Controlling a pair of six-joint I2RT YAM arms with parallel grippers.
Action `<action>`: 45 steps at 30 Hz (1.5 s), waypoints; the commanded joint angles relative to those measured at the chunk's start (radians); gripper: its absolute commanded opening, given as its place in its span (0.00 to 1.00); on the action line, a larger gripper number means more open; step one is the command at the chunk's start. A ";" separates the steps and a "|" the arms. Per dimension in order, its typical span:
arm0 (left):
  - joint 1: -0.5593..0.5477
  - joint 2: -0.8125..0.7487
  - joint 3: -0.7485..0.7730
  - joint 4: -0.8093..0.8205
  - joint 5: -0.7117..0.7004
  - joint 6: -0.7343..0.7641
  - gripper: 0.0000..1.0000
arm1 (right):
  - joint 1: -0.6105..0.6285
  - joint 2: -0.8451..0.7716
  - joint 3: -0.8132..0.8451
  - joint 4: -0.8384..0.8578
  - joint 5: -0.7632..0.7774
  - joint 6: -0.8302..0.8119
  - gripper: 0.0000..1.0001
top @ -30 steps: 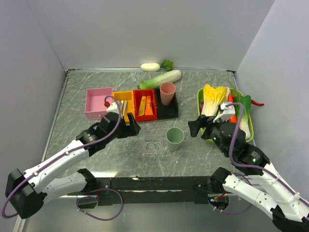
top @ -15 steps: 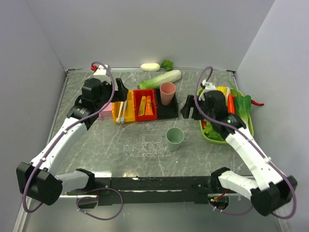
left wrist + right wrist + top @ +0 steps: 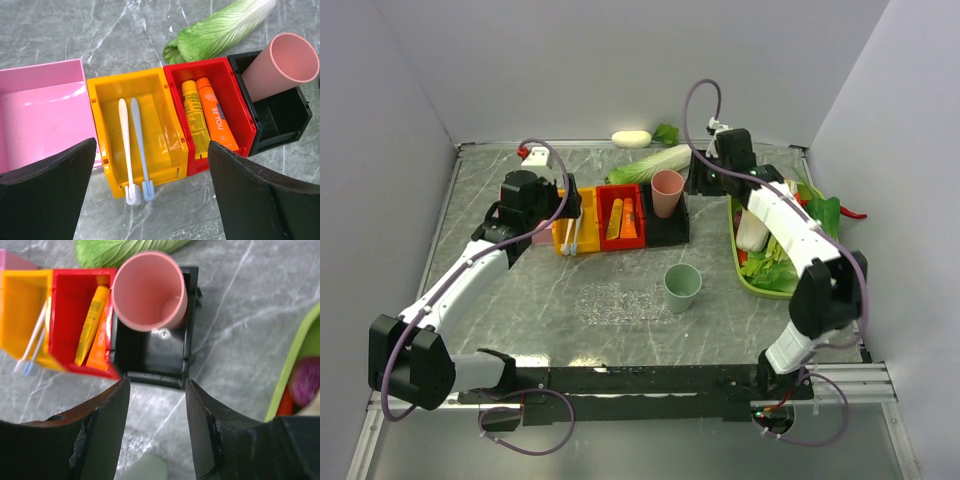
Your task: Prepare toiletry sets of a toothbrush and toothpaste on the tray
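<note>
Roughly, big to small. Grey marble table (image 3: 520,300), walled on 3 sides.

- 2 arms. L gripper (image 3: 151,147) hangs over the yellow bin (image 3: 125,79), jaws spread wide, nothing btwn. R gripper (image 3: 156,385) hangs over the black bin (image 3: 150,352), jaws likewise apart, empty.
- 1 green veg tray (image 3: 736,250) at R edge.
- 1 clear tray (image 3: 620,300) flat at centre-front, just L of the green cup (image 3: 682,283). No brush or tube on it yet.
- 4 bins in a touching row: pink bin (image 3: 40,115), yellow bin, red bin (image 3: 200,65), black bin.
- 2 cups: pink cup (image 3: 280,62) stands in the black bin, green cup upright on the table.
- 2 toothpaste tubes (image 3: 215,122) side by side in the red bin.
- 2 toothbrushes (image 3: 124,140) side by side in the yellow bin, heads poking past its near rim.

Room: bare marble strip btwn bin row and clear tray, more L of the tray.

Vs 0.5 s ago: R arm has reached farther back, from R of the black bin to above it. L gripper approx same spot. Bins, cups, trays unmoved.
</note>
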 commanded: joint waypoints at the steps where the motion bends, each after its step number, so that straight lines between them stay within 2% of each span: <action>1: -0.001 -0.040 -0.001 0.085 0.020 0.014 0.97 | -0.005 0.108 0.119 -0.009 0.025 -0.044 0.54; 8: -0.001 -0.037 -0.006 0.102 0.043 0.029 0.97 | -0.002 0.275 0.254 -0.038 0.062 -0.047 0.52; 12: -0.001 -0.045 -0.010 0.105 0.052 0.032 0.97 | -0.004 0.344 0.305 -0.049 0.068 -0.042 0.47; 20: -0.001 -0.031 -0.001 0.105 0.075 0.032 0.99 | -0.004 0.399 0.349 -0.041 0.079 -0.024 0.45; 34: -0.001 -0.023 -0.001 0.105 0.091 0.035 0.98 | 0.018 0.479 0.420 -0.072 0.131 -0.024 0.33; 37: -0.001 -0.022 0.000 0.105 0.092 0.037 0.98 | 0.019 0.481 0.422 -0.075 0.134 -0.024 0.30; 45: -0.001 -0.015 0.002 0.105 0.101 0.038 0.98 | 0.030 0.470 0.426 -0.081 0.137 -0.031 0.03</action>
